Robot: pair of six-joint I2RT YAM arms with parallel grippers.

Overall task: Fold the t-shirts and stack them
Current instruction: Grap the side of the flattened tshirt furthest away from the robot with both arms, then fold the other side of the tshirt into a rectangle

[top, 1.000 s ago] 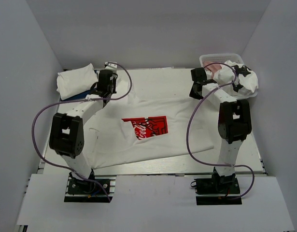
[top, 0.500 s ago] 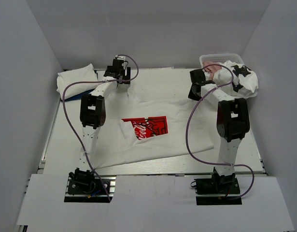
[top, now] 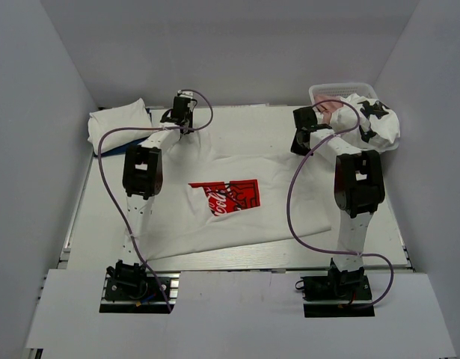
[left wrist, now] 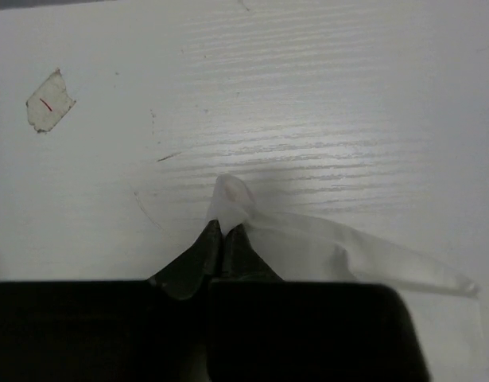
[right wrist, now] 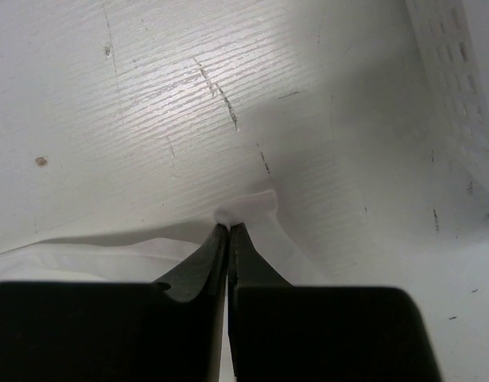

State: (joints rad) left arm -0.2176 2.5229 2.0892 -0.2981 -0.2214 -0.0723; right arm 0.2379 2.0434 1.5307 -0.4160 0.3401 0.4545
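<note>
Only the 2 folded tees (top: 117,123) at the bench's (top: 244,123) far-left corner look done: my left hand (left wrist: 222,227) and right hand (right wrist: 229,228) each pinch a far corner of the red-print tee (top: 230,202), which lies flat mid-bench and unfolded, with more heaped in the far-right basket (top: 342,87).

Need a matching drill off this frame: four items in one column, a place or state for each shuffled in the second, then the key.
Column one
1. red-print tee
2. black-patch tee
3. folded white tee
4. left hand

Column two
A. at the far left
B. heaped on the basket, far right
C. spread flat in the middle
D. shut on a pinch of white cloth

Pairs: 1-C, 2-B, 3-A, 4-D
</note>
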